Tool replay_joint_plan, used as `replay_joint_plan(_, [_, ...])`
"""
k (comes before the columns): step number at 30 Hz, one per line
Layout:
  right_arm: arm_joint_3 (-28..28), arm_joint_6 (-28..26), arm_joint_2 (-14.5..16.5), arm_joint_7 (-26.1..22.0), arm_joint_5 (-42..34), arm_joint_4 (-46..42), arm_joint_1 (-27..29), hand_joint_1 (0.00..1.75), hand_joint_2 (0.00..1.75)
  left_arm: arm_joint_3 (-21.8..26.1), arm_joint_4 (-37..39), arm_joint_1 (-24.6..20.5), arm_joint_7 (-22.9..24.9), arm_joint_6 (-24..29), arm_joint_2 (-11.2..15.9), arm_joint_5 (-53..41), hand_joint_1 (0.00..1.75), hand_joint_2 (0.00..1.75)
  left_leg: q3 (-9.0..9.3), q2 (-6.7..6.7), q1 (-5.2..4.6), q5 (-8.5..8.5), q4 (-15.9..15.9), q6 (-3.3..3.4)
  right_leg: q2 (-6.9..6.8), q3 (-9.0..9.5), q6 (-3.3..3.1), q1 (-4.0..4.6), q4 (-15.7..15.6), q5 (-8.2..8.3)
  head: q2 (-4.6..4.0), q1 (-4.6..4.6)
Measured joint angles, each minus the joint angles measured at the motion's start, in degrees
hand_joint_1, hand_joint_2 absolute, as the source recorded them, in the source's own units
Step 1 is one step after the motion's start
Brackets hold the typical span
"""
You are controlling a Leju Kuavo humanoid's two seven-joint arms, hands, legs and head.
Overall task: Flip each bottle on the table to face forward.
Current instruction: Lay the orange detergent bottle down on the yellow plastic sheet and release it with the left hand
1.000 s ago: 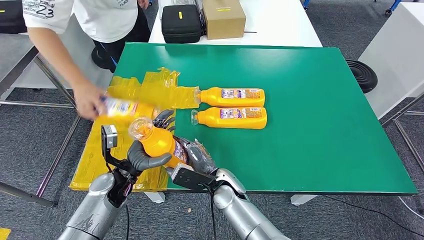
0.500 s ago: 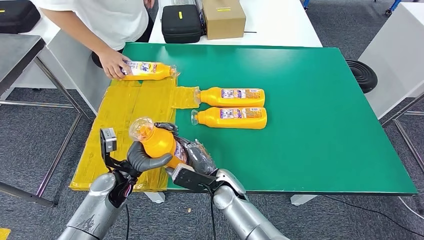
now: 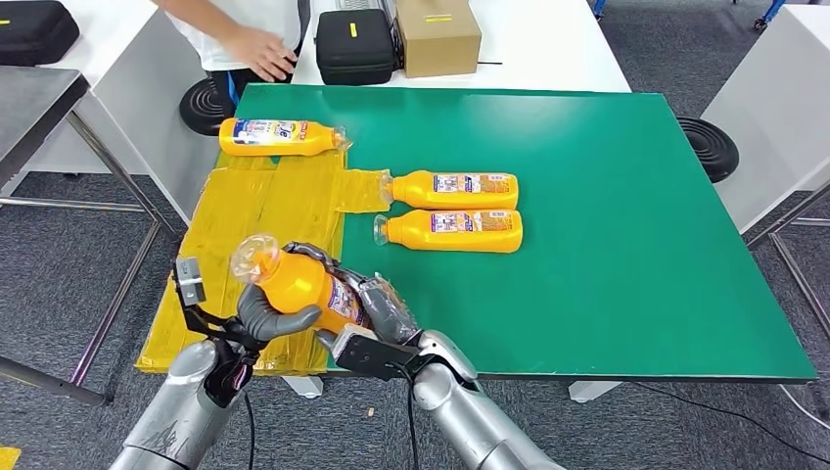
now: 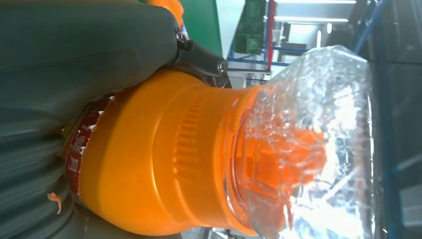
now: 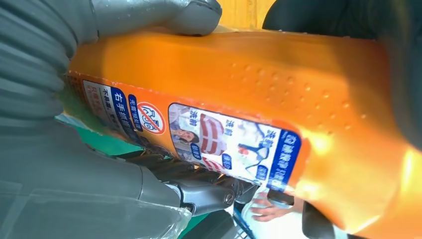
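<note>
Gripping orange bottle [image 3: 299, 284]: both hands.

We hold both silver arms bent in close before us, wrists nearly meeting. Our left hand [image 3: 266, 315] wraps its thick grey thumb [image 4: 84, 47] over the shoulder of the orange bottle [image 3: 299, 284], dark fingers curled beneath it. Our right hand [image 3: 377, 308] grips the bottle's body from the other side, thumb [image 5: 154, 15] pressed along one face, fingers closed under the label. The bottle lies between both sets of fingers, tilted.

Bright, even light; wrist views perhaps blurred.
</note>
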Motion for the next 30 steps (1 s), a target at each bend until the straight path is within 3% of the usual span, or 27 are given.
replay_joint_plan(7, [0.03,0.21,0.32,-0.39,0.0,0.22,-0.03,1.75,1.75,0.71,-0.02,0.26,-0.67,-1.41,0.11,-0.08,1.75,1.75,0.0,0.0,0.0,0.0,0.0,0.0,0.0,0.0,0.0,0.0,0.0,0.0,0.0,0.0])
replay_joint_plan(8, [0.03,0.23,0.34,-0.39,0.0,0.26,-0.04,1.64,1.75,0.75,-0.02,0.28,-0.72,-1.45,0.11,-0.1,1.75,1.75,-0.01,0.0,0.0,0.0,0.0,0.0,0.0,0.0,0.0,0.0,0.0,0.0,0.0,0.0])
replay_joint_plan(11, [0.07,0.31,0.36,-0.45,0.0,0.37,-0.08,0.38,1.75,0.85,-0.03,0.35,-1.03,-1.81,0.11,-0.23,1.75,1.75,-0.01,0.0,0.0,0.0,0.0,0.0,0.0,0.0,0.0,0.0,0.0,0.0,0.0,0.0])
replay_joint_plan(12, [0.09,0.35,0.36,-0.48,0.0,0.41,-0.09,0.04,1.75,0.91,-0.04,0.37,-1.13,-1.95,0.11,-0.28,1.75,1.75,0.0,0.0,0.0,0.0,0.0,0.0,0.0,0.0,0.0,0.0,0.0,0.0,0.0,0.01])
replay_joint_plan(16, [0.16,0.32,0.36,-0.55,0.08,0.7,-0.24,0.0,0.0,1.08,-0.09,0.4,-1.28,-2.1,0.13,-0.48,1.75,1.75,0.0,0.0,0.0,0.0,0.0,0.0,0.0,0.0,0.0,0.0,0.0,0.0,0.0,-0.01])
replay_joint_plan(30, [1.1,-1.57,0.34,2.86,2.53,0.88,-0.26,0.0,0.0,1.85,-0.2,0.17,-1.38,3.21,0.25,-8.0,1.75,1.75,-0.01,0.0,0.0,0.0,0.0,0.0,0.0,0.0,0.0,0.0,0.0,0.0,0.0,0.01])
